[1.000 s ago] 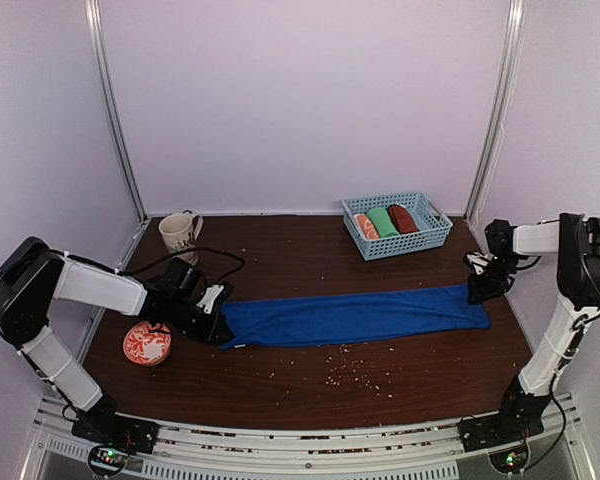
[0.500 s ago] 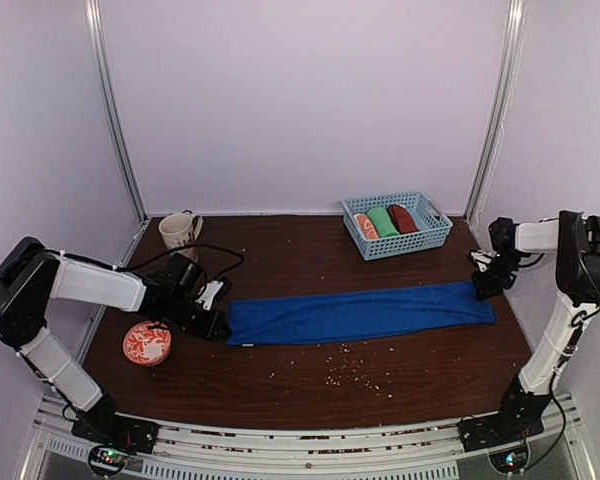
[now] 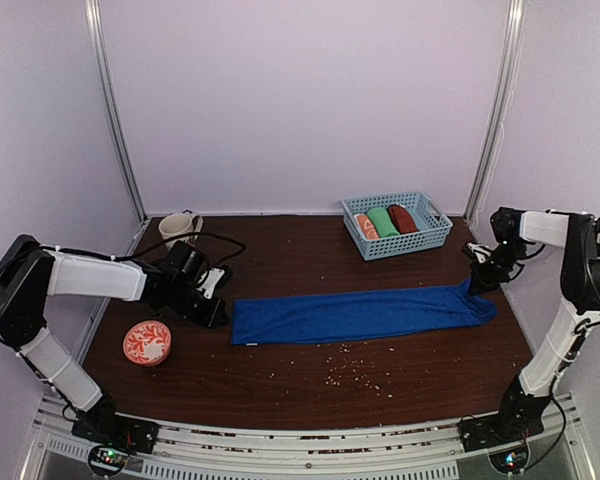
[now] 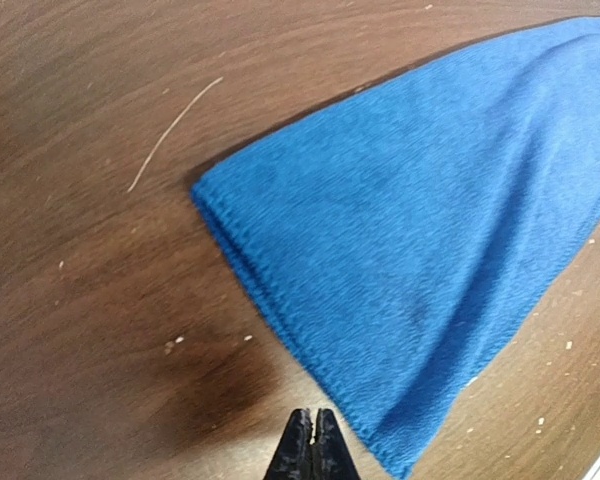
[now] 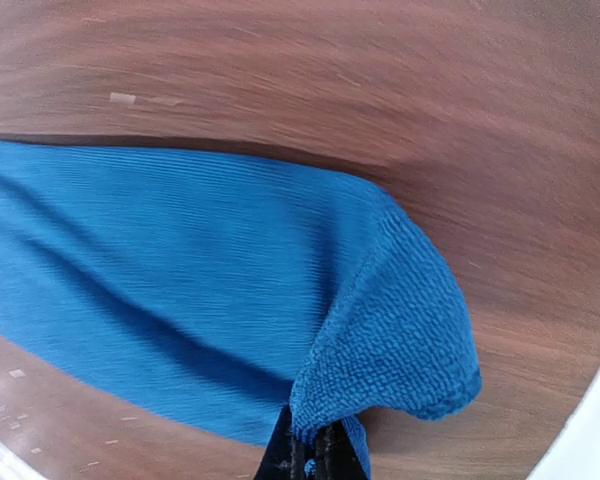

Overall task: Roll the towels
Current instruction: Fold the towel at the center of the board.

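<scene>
Reaching low across the table (image 3: pixel 430 375) from 8 o'clock with the left arm (image 3: pixel 95 280), forearm nearly level, wrist turned toward the centre. Pinching the left gripper (image 4: pixel 310 448) fully together on nothing, tips just off the 9 o'clock end of the blue towel (image 3: pixel 360 314). Bending the right arm (image 3: pixel 560 330) up from 4 o'clock, elbow high, forearm folded back inward and down. Clamping the right gripper (image 5: pixel 315 455) tight on the towel's 3 o'clock end, with that corner bunched and held off the wood. Lying otherwise flat, as a long strip across the middle. Sitting rolled at 1 o'clock in a light blue basket (image 3: pixel 425 240): the rust-brown towel (image 3: pixel 403 218), beside a green roll (image 3: pixel 382 222) and an orange-and-white roll (image 3: pixel 365 227). At 10 o'clock, a mug (image 3: pixel 180 232) with print too small to read.
</scene>
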